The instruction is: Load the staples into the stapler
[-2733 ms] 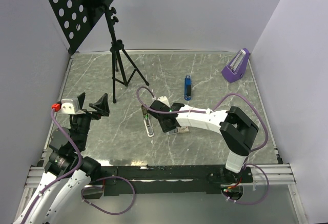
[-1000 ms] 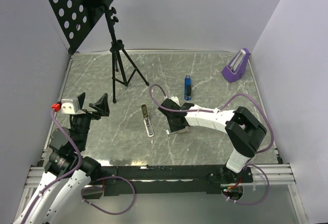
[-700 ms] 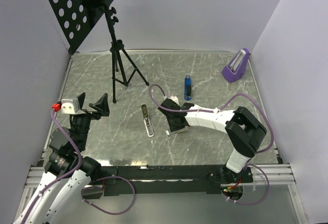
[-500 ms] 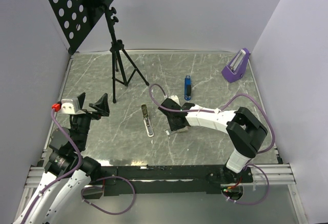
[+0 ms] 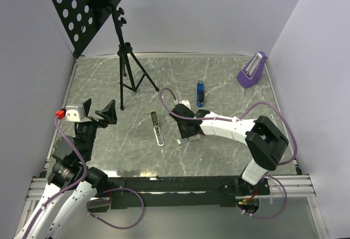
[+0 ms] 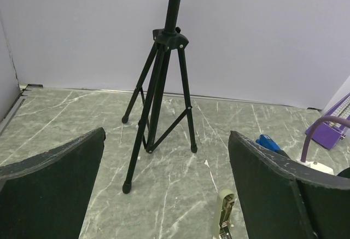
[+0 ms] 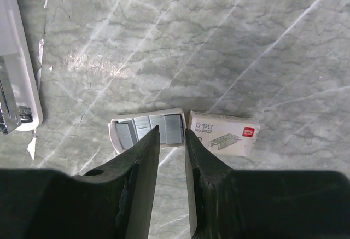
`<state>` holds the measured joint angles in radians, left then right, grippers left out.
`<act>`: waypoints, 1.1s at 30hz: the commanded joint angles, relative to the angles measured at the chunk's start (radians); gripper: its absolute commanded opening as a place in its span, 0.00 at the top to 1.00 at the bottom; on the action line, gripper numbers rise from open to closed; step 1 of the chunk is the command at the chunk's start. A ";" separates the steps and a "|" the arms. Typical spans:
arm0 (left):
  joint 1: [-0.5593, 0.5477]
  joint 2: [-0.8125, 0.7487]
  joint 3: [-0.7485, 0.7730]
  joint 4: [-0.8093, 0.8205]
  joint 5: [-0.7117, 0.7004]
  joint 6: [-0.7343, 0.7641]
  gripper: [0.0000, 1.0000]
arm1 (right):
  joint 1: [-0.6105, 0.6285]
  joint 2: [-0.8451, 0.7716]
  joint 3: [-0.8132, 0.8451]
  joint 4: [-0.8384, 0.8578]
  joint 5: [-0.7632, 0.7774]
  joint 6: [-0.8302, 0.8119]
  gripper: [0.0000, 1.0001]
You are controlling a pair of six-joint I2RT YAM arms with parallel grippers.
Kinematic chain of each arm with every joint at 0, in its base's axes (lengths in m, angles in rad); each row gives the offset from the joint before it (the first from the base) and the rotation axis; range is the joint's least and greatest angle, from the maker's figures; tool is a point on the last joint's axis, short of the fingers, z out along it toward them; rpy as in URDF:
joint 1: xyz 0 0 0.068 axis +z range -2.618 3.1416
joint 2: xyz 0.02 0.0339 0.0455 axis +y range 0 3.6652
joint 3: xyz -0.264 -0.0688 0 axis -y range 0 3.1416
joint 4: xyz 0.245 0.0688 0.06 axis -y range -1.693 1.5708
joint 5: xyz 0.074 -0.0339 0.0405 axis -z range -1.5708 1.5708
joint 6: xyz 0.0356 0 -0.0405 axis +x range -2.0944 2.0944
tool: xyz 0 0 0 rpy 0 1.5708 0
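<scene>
Left jaws hang wide open over the left side of the tabletop (image 5: 229, 86), holding nothing and well apart from everything else. To their right the stapler (image 5: 157, 129) lies opened up flat. Next over, the staples (image 7: 139, 127) sit in their little tray (image 7: 114, 135), with the box (image 7: 224, 134) just beside its right end. Right jaws are down at that end of the tray, nearly together with a slim gap, and I can't tell if they're actually pinching a strip. My worry is that those strips look thin and brittle, so a squeeze could snap one or shove the tray, and a crooked grip would probably jam going into the stapler's channel.
</scene>
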<state>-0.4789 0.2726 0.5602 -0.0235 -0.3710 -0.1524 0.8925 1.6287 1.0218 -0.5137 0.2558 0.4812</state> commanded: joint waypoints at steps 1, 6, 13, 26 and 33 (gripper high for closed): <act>0.006 0.000 0.017 0.027 0.007 -0.010 0.00 | 0.005 0.033 -0.003 0.018 -0.006 -0.004 0.68; 0.005 -0.001 0.017 0.027 0.009 -0.010 0.01 | 0.005 0.059 -0.003 0.012 -0.001 -0.001 0.68; 0.006 0.000 0.017 0.027 0.009 -0.010 0.01 | 0.005 0.082 -0.003 0.007 -0.003 0.000 0.68; 0.005 0.000 0.017 0.027 0.012 -0.010 0.01 | 0.006 0.088 0.004 0.021 -0.070 -0.004 0.71; 0.006 0.000 0.017 0.027 0.012 -0.010 0.01 | 0.016 0.111 0.030 0.009 -0.070 -0.013 0.75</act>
<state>-0.4789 0.2726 0.5602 -0.0235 -0.3706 -0.1524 0.8959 1.7042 1.0233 -0.5007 0.2108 0.4732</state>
